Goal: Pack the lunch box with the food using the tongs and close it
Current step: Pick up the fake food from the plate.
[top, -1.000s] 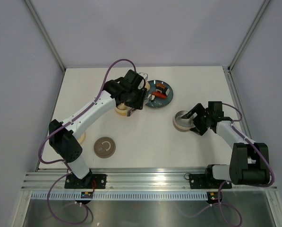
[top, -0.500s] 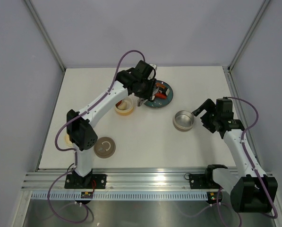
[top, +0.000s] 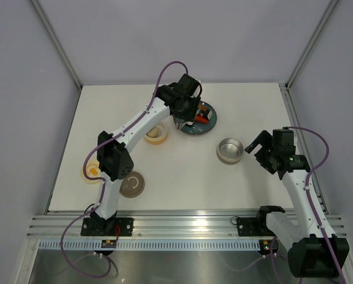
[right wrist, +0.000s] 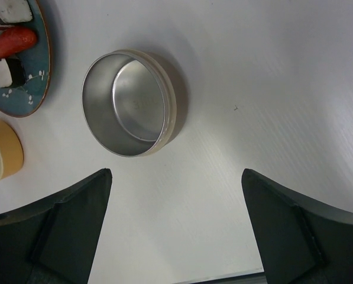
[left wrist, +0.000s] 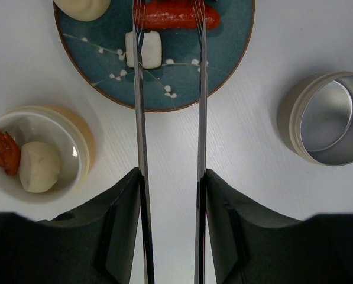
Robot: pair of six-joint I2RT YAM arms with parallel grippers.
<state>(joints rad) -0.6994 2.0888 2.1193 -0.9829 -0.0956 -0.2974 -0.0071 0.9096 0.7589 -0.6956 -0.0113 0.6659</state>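
My left gripper (left wrist: 171, 175) (top: 184, 116) is shut on the silver tongs (left wrist: 140, 118), one arm against each finger. The tongs reach over the teal plate (left wrist: 223, 53) (top: 210, 123), their tips either side of a red sausage (left wrist: 176, 14). A white sushi piece (left wrist: 148, 48) lies under the left arm, and a cream bun (left wrist: 81, 6) sits at the plate's left rim. The cream lunch box bowl (left wrist: 81, 139) (top: 155, 134), left of the plate, holds a bun (left wrist: 39, 167) and a red piece (left wrist: 3, 151). My right gripper (right wrist: 176, 173) (top: 258, 151) is open and empty, right of the plate.
An empty metal tin (right wrist: 129, 103) (top: 230, 150) stands between the plate and my right gripper. A brown round lid (top: 130, 184) and another cream dish (top: 92, 170) lie at the near left. Grey walls close the table's far side.
My left arm swung right from the cream bowl to the plate, carrying the tongs. My right arm drew back from the metal tin toward the right edge.
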